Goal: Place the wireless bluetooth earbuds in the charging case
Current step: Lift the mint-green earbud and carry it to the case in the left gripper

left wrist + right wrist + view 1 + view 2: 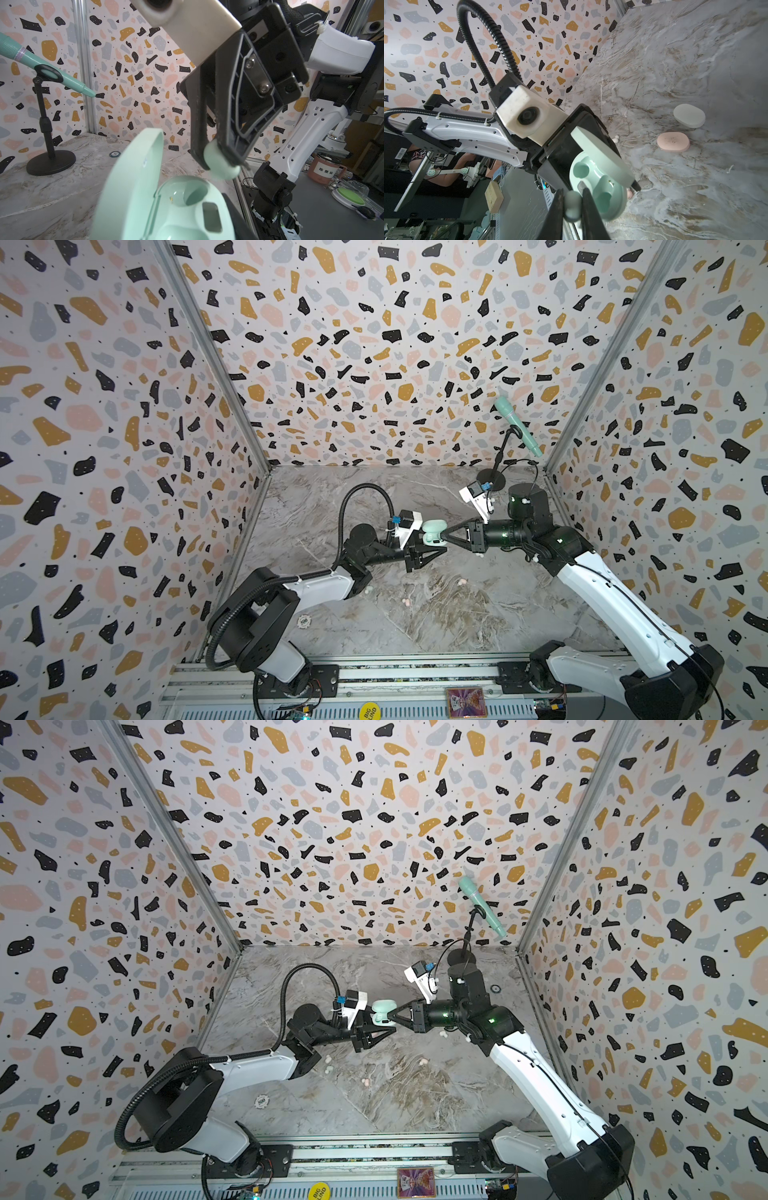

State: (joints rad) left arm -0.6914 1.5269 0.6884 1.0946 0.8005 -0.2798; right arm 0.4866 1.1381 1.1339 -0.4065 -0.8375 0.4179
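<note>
The mint green charging case hangs above the table with its lid open, and my left gripper is shut on its base. Two bare sockets show inside the case. My right gripper is shut on a mint green earbud, which it holds just beside the case's rim, a little clear of the sockets. More earbuds lie on the table, pink ones and white ones.
A pink case and a whitish case lie closed on the marble table. At the back right a green microphone on a black stand is set up. A poker chip lies at the front left. Patterned walls close in three sides.
</note>
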